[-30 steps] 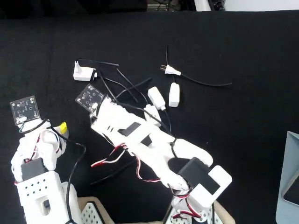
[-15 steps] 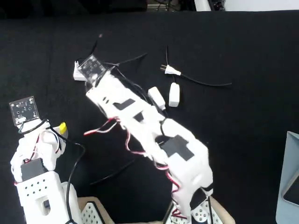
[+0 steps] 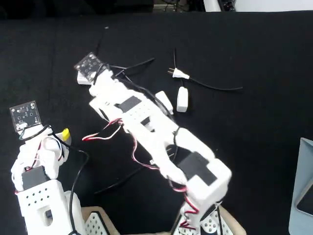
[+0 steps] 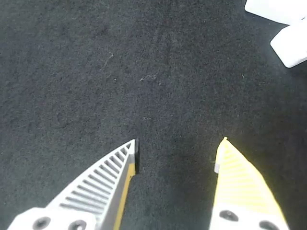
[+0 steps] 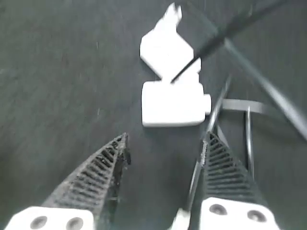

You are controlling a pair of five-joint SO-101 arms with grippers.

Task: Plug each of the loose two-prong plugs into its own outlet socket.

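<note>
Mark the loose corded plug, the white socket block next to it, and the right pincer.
loose plug (image 3: 181,74), high view, on its white body behind the prongs.
socket block (image 3: 182,99), high view, middle of its top face.
right pincer (image 5: 165,139), right wrist view, midway between its open fingertips.

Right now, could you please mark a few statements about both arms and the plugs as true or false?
The right arm's fingers are open, holding nothing. True.
The left arm's fingers are shut on a plug. False: they are open over the bare black cloth.
The white two-prong plug on a black cable lies loose on the cloth. True.
The right arm is folded near its base. False: it stretches out to a white plastic block.
</note>
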